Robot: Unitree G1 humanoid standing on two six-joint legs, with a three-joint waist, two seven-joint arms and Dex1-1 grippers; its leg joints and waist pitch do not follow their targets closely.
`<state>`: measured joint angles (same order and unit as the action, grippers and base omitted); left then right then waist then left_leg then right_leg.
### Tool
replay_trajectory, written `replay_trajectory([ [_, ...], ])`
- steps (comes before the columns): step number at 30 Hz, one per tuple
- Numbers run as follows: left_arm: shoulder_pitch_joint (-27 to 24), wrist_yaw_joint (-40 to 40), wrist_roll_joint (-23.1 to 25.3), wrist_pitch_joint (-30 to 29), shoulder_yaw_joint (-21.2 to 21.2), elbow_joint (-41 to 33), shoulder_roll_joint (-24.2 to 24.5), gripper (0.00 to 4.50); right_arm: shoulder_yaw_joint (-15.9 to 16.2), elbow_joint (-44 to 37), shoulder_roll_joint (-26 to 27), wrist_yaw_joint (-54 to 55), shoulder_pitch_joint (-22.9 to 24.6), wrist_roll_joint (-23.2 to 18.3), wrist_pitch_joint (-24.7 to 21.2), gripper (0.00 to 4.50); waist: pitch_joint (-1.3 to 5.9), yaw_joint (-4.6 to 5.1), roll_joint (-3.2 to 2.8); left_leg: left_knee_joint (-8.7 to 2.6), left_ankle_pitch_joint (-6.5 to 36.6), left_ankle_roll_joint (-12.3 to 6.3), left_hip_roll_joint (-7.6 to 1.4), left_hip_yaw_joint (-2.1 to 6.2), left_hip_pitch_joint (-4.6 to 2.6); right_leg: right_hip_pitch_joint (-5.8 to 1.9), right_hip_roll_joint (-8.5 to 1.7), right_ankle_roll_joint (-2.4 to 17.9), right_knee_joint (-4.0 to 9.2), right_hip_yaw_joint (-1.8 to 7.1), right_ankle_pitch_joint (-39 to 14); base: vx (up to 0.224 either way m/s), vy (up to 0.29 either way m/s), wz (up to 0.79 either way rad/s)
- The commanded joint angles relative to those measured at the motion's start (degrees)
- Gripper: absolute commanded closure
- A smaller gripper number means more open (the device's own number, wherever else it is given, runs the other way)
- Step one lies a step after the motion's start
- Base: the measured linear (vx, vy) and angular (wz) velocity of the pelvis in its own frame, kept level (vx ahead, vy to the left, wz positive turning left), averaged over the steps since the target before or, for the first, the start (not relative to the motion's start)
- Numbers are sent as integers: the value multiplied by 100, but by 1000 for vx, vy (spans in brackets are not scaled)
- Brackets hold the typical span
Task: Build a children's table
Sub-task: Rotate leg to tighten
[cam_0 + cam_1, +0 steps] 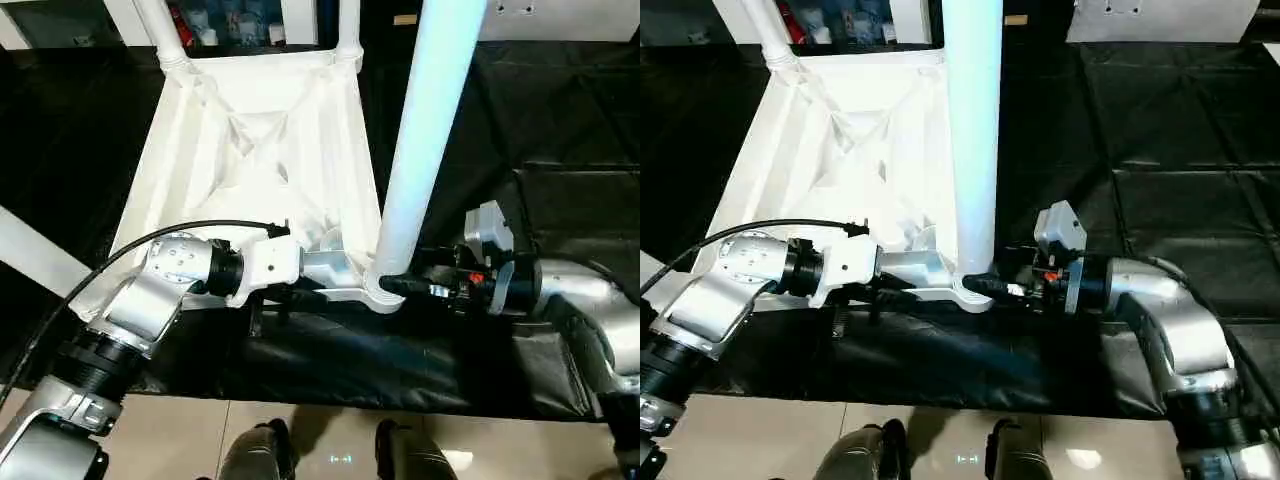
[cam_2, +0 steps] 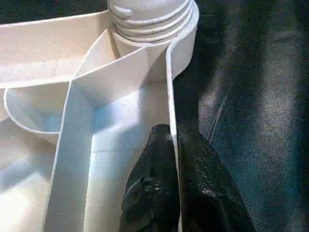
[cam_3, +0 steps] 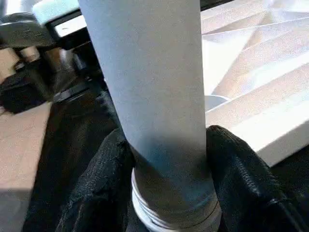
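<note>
Assembly of the children's table, seen from the head camera. The table top (image 1: 255, 150) lies upside down, ribbed underside up, on the black sheet-covered bench (image 1: 560, 110), filling the scene from the centre toward 11 o'clock. At the two far corners, near 12 o'clock, two legs (image 1: 160, 30) already stand in their sockets and run up out of the picture, so that part of the job appears done. A third leg (image 1: 425, 140) stands upright at the near corner at about 5 o'clock of the top, its ringed foot in the round corner socket (image 2: 181, 34). The right hand (image 1: 400, 285) is clamped round the base of this leg, one black finger (image 3: 244, 169) on either side, as the right wrist view shows. The left hand (image 2: 176, 179) has its two fingers together, pinching the thin near rim wall of the top just beside that socket, apparently to steady the top. Whether the third leg is fully seated cannot be told; the rings still visible above the socket suggest it may need further pressing or turning. A long white bar (image 1: 40, 255) at 9 o'clock is probably the fourth leg, already standing in the other near corner. By this reading, all four legs are placed; finishing the third leg and turning the table upright remain.
</note>
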<state>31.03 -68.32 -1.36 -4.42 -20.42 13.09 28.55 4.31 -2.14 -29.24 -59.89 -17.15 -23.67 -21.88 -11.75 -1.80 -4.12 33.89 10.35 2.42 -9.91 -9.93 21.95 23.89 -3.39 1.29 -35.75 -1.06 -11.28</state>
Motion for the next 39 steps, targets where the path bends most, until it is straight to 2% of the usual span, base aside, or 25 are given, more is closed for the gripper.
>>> replay_trajectory([
  [1,-54,370,265,-292,-176,49,-142,450,268,-156,187,326,104,103,-165,252,510,27,115,-359,468,-562,-254,66,-70,-327,-423,1644,436,229,-873,0,0,0],
  [3,-27,598,237,-514,-105,13,-301,450,248,-200,402,819,159,247,-287,253,463,40,125,-395,837,-346,-238,69,-93,-296,-425,1408,523,237,-1714,0,0,0],
  [6,108,1511,296,-1208,6,-71,-1003,450,54,-306,1535,2628,245,513,-648,253,432,84,130,-437,1112,-128,-217,97,-88,-268,-427,1145,574,238,-2440,0,0,0],
  [7,108,1511,296,-1208,6,-71,-1003,450,54,-306,1535,2628,245,513,-648,253,427,122,111,-463,1234,4,-208,120,-76,-242,-421,1017,589,217,-2723,0,0,0],
  [8,173,1806,331,-1397,19,-46,-1264,450,4,-224,1931,3158,183,624,-670,253,454,173,137,-470,1326,56,-191,143,-73,-264,-431,887,602,211,-2876,0,0,0],
  [10,303,2395,409,-1655,74,83,-1763,450,-104,55,2600,4046,-23,810,-565,253,463,241,92,-483,1343,81,-201,143,-75,-228,-420,877,612,210,-2723,0,0,0],
  [11,346,2579,429,-1736,95,130,-1927,450,-142,149,2804,4316,-97,853,-516,253,468,276,101,-485,1419,88,-195,152,-84,-217,-410,880,627,202,-2635,0,0,0],
  [13,422,2826,493,-1795,112,229,-2139,450,-107,263,3001,4617,-202,993,-442,253,471,296,118,-461,1382,26,-178,118,-100,-186,-400,909,649,234,-2419,0,0,0],
  [15,472,2904,575,-1777,86,297,-2207,450,-67,264,3056,4650,-213,1041,-389,253,474,287,115,-467,1352,-43,-173,118,-74,-219,-402,903,645,244,-2306,0,0,0],
  [16,467,2847,662,-1716,52,318,-2134,450,-122,185,3021,4639,-132,1088,-328,197,500,276,94,-465,1346,-67,-193,109,-94,-214,-400,931,636,250,-2127,0,0,0],
  [17,442,2731,713,-1647,24,324,-2006,450,-236,108,2943,4553,-34,1026,-319,183,509,273,98,-463,1314,-101,-192,107,-77,-231,-396,961,620,257,-1910,0,0,0],
  [21,354,2482,790,-1499,-8,295,-1710,450,-440,-68,2664,4336,199,1006,-234,147,580,251,97,-435,1068,-265,-191,95,-58,-279,-404,1096,581,257,-1425,0,0,0],
  [24,258,2050,796,-1198,-41,300,-1298,450,-704,-259,2050,3640,440,835,58,130,614,229,110,-406,891,-368,-182,84,-20,-323,-397,1160,562,254,-1228,0,0,0],
  [25,239,1939,791,-1100,-52,312,-1211,450,-752,-293,1905,3459,477,779,104,130,652,221,150,-395,832,-405,-182,82,-21,-352,-402,1169,567,255,-1154,0,0,0],
  [26,217,1797,783,-961,-69,337,-1104,450,-809,-336,1718,3233,521,698,156,104,649,215,141,-384,688,-467,-171,80,16,-375,-403,1226,538,251,-958,0,0,0],
  [27,176,1488,712,-723,-97,358,-940,450,-844,-381,1363,2722,548,557,197,104,677,213,150,-362,595,-537,-165,71,13,-386,-386,1281,522,240,-763,0,0,0],
  [28,150,1302,663,-583,-120,354,-854,450,-847,-397,1179,2469,551,503,205,96,668,202,145,-366,592,-565,-173,79,10,-394,-391,1309,513,237,-722,0,0,0],
  [29,84,741,543,-215,-249,340,-588,450,-799,-413,708,1770,519,396,201,89,672,201,169,-361,575,-625,-165,75,18,-408,-384,1346,505,232,-657,0,0,0],
  [31,78,488,517,8,-329,393,-459,450,-756,-411,498,1406,491,322,231,89,658,197,138,-360,601,-684,-191,63,-10,-369,-387,1395,508,231,-691,0,0,0],
  [32,72,282,461,131,-367,403,-386,450,-722,-381,361,1178,448,292,281,89,663,181,161,-357,626,-697,-199,54,-25,-364,-388,1417,512,227,-760,0,0,0],
  [33,69,128,411,206,-388,401,-338,450,-699,-355,260,987,409,253,301,89,661,163,142,-366,618,-698,-219,60,-42,-349,-390,1456,499,221,-795,0,0,0],
  [35,99,-153,320,287,-417,401,-257,450,-648,-284,36,400,298,43,238,89,662,136,167,-362,609,-716,-235,51,-57,-341,-388,1511,489,222,-763,0,0,0],
  [37,120,-249,300,340,-437,418,-216,450,-611,-262,-66,148,262,-81,170,89,665,113,143,-365,562,-744,-251,57,-59,-331,-395,1579,468,217,-695,0,0,0],
  [38,149,-344,294,413,-466,448,-177,450,-558,-245,-160,-102,228,-185,118,89,672,105,151,-362,571,-768,-254,64,-65,-333,-397,1620,459,211,-660,0,0,0],
  [39,234,-578,312,632,-549,564,-71,450,-329,-165,-411,-714,135,-317,38,105,665,97,174,-358,573,-807,-257,58,-64,-329,-397,1648,459,211,-620,0,0,0],
])
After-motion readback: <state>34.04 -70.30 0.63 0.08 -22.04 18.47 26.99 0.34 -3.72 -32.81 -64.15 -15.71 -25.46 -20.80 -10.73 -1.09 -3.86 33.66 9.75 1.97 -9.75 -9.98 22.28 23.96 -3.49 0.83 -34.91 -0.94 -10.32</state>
